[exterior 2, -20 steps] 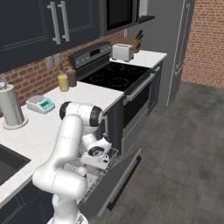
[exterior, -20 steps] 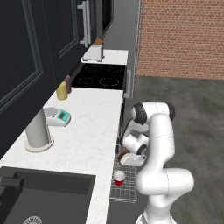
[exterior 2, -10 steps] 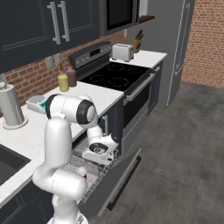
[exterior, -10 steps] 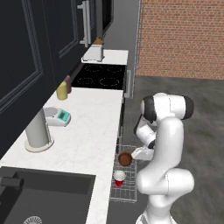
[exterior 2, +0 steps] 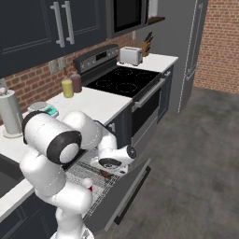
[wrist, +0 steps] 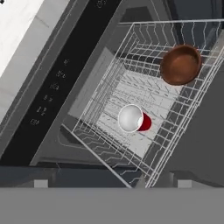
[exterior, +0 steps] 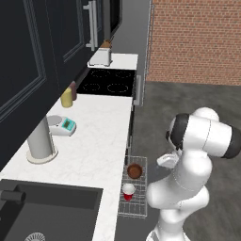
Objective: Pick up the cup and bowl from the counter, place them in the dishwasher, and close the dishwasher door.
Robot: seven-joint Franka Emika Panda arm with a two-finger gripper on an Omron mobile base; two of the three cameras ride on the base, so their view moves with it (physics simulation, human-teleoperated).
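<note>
The red cup (wrist: pixel 133 119) and the brown bowl (wrist: pixel 180 64) sit apart in the grey wire rack (wrist: pixel 109 131) pulled out of the dishwasher. The cup shows its white inside. In the left base view the bowl (exterior: pixel 135 171) lies beyond the cup (exterior: pixel 128 191), beside the white counter (exterior: pixel 101 141). My gripper (wrist: pixel 112 183) hangs above the rack, open, with nothing between its fingers. The hand (exterior 2: pixel 111 163) hovers over the rack on its aisle side. The dishwasher door (exterior 2: pixel 122 184) is folded down and open.
On the counter stand a yellow bottle (exterior: pixel 66 97), a small scale (exterior: pixel 62 124) and a grey roll holder (exterior: pixel 41 143). The black sink (exterior: pixel 47 212) is at the near end, the stovetop (exterior: pixel 108 81) and toaster (exterior: pixel 102 56) farther along. Open floor (exterior 2: pixel 196 154) lies to the right.
My hand has lifted off the bowl and swung up and out toward the aisle. The bowl and the cup have stayed in the rack.
</note>
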